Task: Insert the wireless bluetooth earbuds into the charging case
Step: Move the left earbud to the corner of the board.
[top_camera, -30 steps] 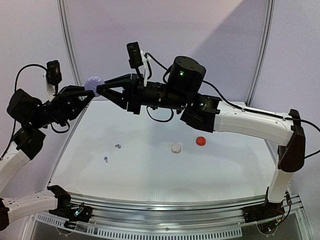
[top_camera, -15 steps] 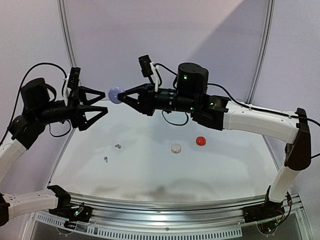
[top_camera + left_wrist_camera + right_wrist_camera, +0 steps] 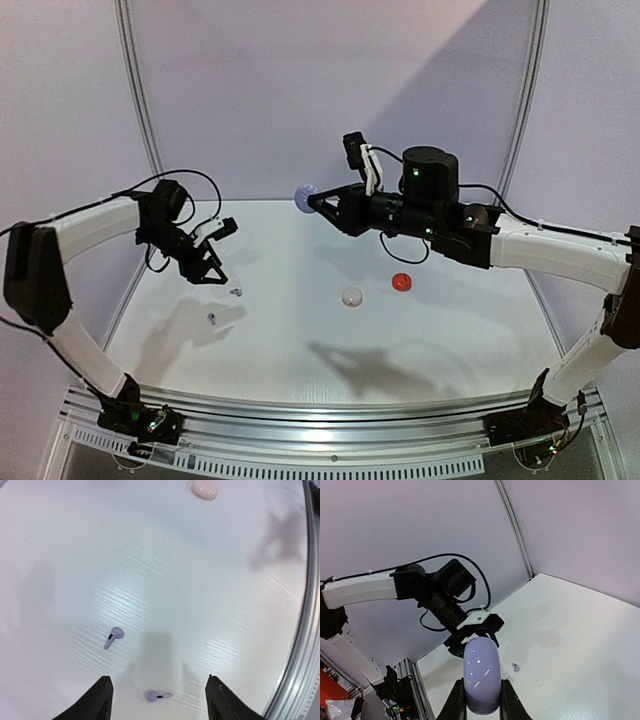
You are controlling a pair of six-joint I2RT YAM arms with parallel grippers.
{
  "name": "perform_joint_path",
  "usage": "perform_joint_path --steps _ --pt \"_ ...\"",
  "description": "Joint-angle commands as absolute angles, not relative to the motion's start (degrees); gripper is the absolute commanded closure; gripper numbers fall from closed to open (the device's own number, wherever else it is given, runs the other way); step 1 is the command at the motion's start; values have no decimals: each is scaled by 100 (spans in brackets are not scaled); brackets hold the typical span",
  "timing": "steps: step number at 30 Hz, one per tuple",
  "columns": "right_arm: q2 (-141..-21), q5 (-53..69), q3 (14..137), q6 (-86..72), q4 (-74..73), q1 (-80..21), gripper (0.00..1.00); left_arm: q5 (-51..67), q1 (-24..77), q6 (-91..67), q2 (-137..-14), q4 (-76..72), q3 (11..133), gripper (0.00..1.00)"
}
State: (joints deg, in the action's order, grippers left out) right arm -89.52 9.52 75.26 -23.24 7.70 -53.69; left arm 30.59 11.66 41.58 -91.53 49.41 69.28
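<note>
- No text, label, brand, number or sign can be read in any view.
- The case point(image 3: 481, 667) clamped in the right gripper point(image 3: 482, 682) shows only a few short pale streaks on its lilac shell. They form no letters or digits.
</note>
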Motion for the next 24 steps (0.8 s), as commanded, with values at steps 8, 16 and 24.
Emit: perform_joint_path --steps 8,16,24 --pt "-8442 732 6938 -2458 790 -5368 100 1977 1253 5749 -11483 5164 8366 45" --pt "-8352 678 6859 -2497 756 -5368 100 1795 1402 6016 -11869 5187 8233 57" --pt "-8391 734 6907 -2479 726 -5366 100 1804 1478 5701 -12049 4940 8180 73"
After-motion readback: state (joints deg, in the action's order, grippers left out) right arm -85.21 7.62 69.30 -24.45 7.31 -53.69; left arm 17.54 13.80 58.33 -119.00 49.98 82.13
